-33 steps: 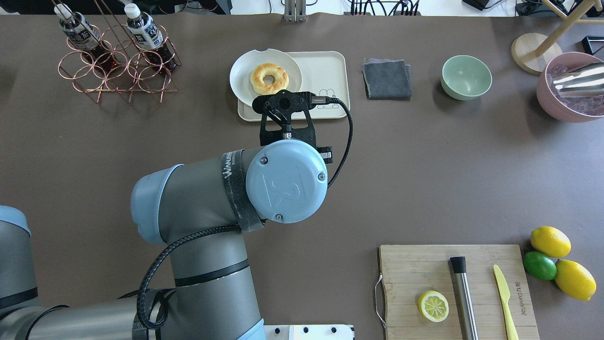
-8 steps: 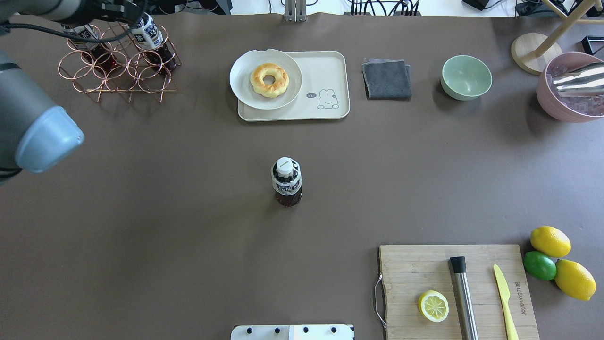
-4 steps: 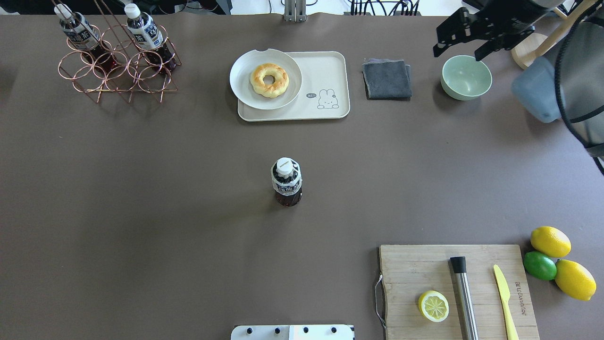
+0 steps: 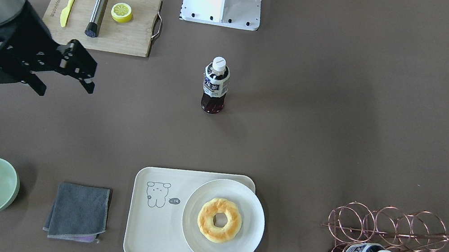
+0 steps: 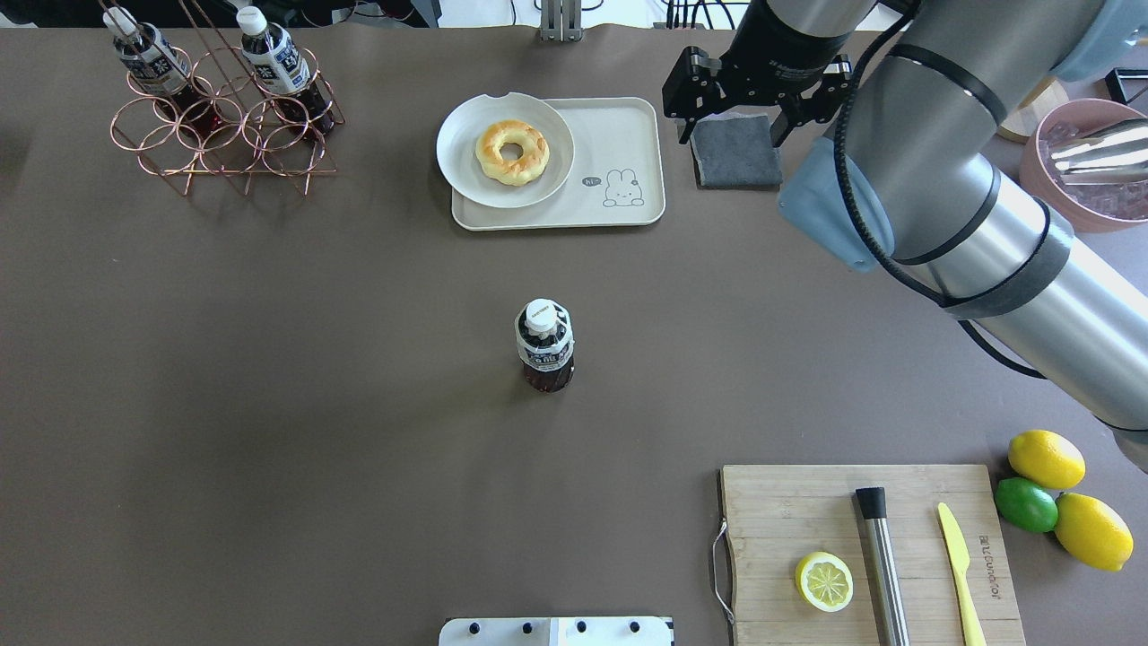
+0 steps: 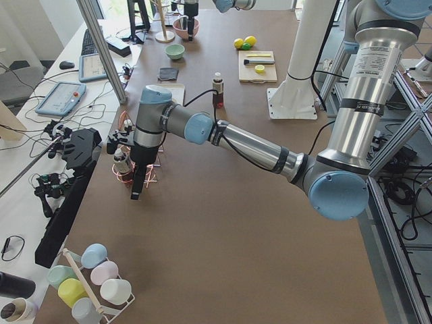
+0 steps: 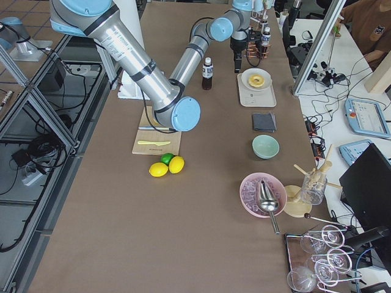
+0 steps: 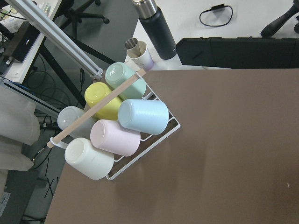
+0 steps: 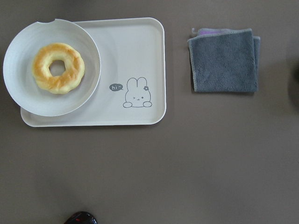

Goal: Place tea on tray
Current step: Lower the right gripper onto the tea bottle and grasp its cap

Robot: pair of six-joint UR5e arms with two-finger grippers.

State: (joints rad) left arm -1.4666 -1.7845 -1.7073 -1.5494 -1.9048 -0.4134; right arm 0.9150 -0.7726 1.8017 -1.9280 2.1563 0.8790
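Tea (image 5: 544,345) is stood upright mid-bench, well apart from the tray (image 5: 628,126); not yet gripped. Right claw (image 5: 734,115) is held above the grey cloth (image 5: 740,161), beside the tray, pointed down, spread wide, nothing in it. It should be brought over the bottle, lowered around the body below the cap and closed squarely. Release is best aimed at the tray's bare half by the bunny drawing (image 5: 623,188); the plate (image 5: 456,152) takes the rest. Left claw (image 6: 138,192), by the bottle rack (image 5: 224,148), is empty and seen from the side only: whether it is open cannot be told.
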